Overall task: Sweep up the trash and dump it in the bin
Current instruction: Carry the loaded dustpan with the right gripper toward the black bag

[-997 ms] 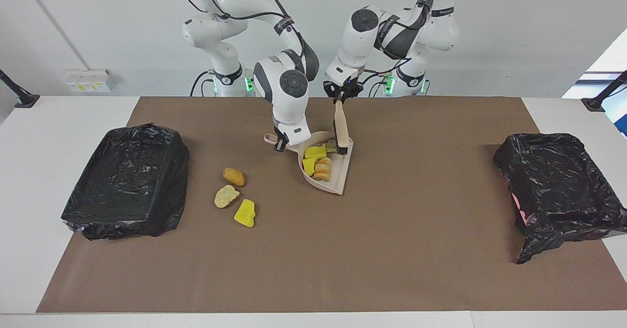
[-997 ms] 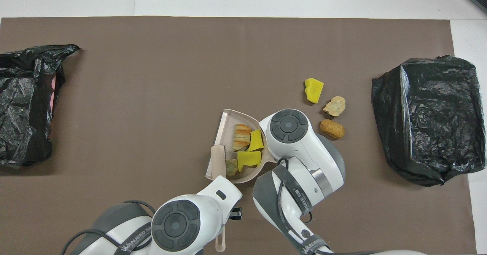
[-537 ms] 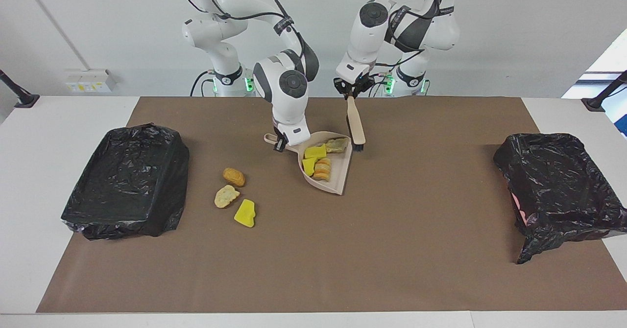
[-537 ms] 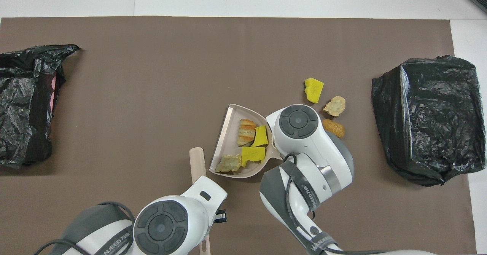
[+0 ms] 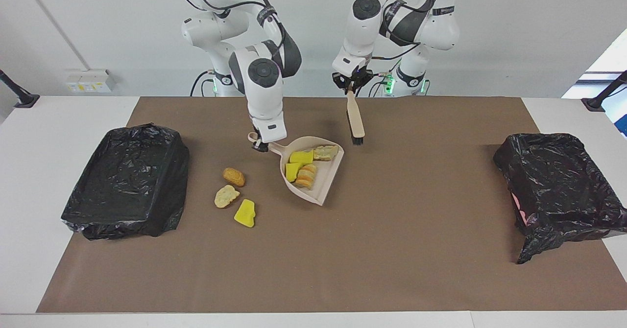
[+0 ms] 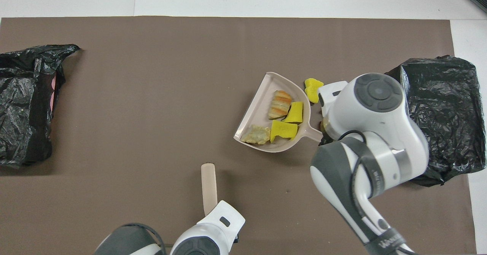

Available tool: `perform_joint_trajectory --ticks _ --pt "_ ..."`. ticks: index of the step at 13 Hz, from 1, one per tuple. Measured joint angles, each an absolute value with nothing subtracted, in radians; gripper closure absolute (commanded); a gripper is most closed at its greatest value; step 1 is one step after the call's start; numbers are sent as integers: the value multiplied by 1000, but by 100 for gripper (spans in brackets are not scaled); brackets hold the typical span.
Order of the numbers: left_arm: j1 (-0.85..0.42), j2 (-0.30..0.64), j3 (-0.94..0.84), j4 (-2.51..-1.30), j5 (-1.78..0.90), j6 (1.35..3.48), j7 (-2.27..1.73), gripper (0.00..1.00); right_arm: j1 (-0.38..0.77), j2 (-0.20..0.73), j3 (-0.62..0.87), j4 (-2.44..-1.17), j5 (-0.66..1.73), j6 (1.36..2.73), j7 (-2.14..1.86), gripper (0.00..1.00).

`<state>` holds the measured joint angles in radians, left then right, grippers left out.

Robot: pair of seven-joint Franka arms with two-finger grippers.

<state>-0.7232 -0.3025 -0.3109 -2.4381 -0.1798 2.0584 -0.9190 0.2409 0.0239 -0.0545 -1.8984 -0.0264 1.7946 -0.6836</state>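
My right gripper [image 5: 258, 146] is shut on the handle of the beige dustpan [image 5: 321, 187] [image 6: 262, 95], which hangs well above the brown mat. In the pan lie several pieces of trash: yellow chunks [image 5: 301, 157] [image 6: 283, 130] and tan bread lumps [image 5: 307, 175] [image 6: 280, 103]. Three more trash pieces lie on the mat beside the pan, toward the right arm's end: a brown lump [image 5: 233, 176], a tan scrap [image 5: 226, 196] and a yellow chunk [image 5: 245, 213] [image 6: 312, 88]. My left gripper [image 5: 349, 89] is shut on the brush [image 5: 354, 120] [image 6: 208, 186], bristles down, beside the pan.
A bin lined with a black bag [image 5: 127, 181] [image 6: 437, 114] stands at the right arm's end of the table. Another one [image 5: 553, 186] [image 6: 23, 102] is at the left arm's end. The brown mat [image 5: 392, 249] covers the table's middle.
The left gripper drew the brush away from the dustpan. The right gripper raised the loaded dustpan and carried it toward the loose trash and the right arm's bin.
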Motion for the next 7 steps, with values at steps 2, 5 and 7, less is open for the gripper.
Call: perform_joint_trajectory --ticks 2,5,7 --pt "-778 -302 -316 -2479 -180 2134 -959 100 141 -3 -59 -1854 -28 1720 -685 100" --pt "-836 -297 -318 -2543 -180 2226 -999 100 -9 -18 -65 -1796 -38 1642 -693 100" --pt "-838 -287 -318 -2550 -180 2238 -1002 100 -91 -16 -68 -1795 -90 1642 -766 100"
